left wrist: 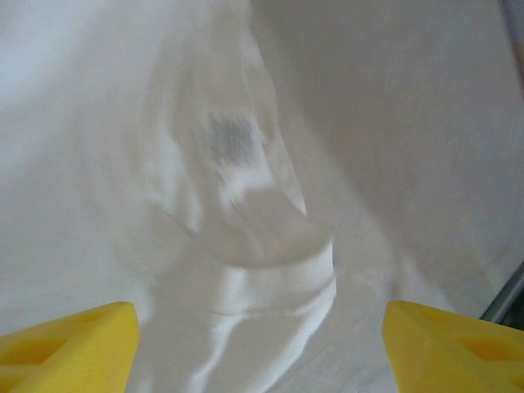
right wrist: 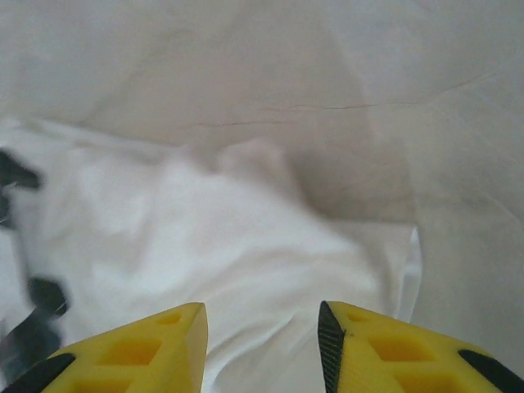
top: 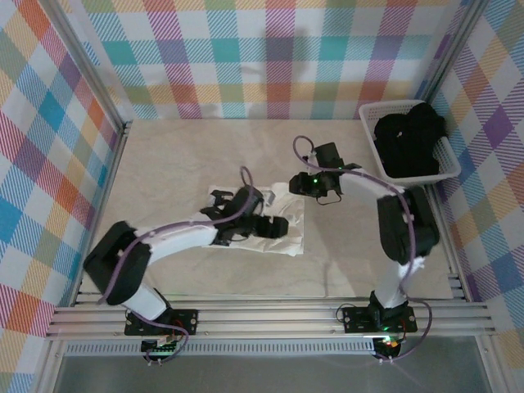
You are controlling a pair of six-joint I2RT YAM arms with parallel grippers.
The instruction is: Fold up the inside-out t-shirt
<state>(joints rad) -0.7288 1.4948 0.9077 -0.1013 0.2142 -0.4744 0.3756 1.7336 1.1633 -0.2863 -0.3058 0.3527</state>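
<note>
The white inside-out t-shirt [top: 293, 214] lies roughly flat but wrinkled near the middle of the table. My left gripper [top: 274, 225] sits low over the shirt's near side. In the left wrist view its yellow fingers [left wrist: 74, 348] stand wide apart at the frame's bottom corners, with a fold of the shirt [left wrist: 270, 278] between them and nothing pinched. My right gripper [top: 301, 187] hovers at the shirt's far right edge. Its fingers [right wrist: 147, 352] are apart above the white cloth [right wrist: 205, 246], gripping nothing. The left arm covers much of the shirt from above.
A white plastic basket [top: 449, 168] holding a black garment [top: 409, 143] stands at the back right corner. The beige tabletop [top: 180, 155] is bare to the left and behind the shirt. Checked walls enclose three sides.
</note>
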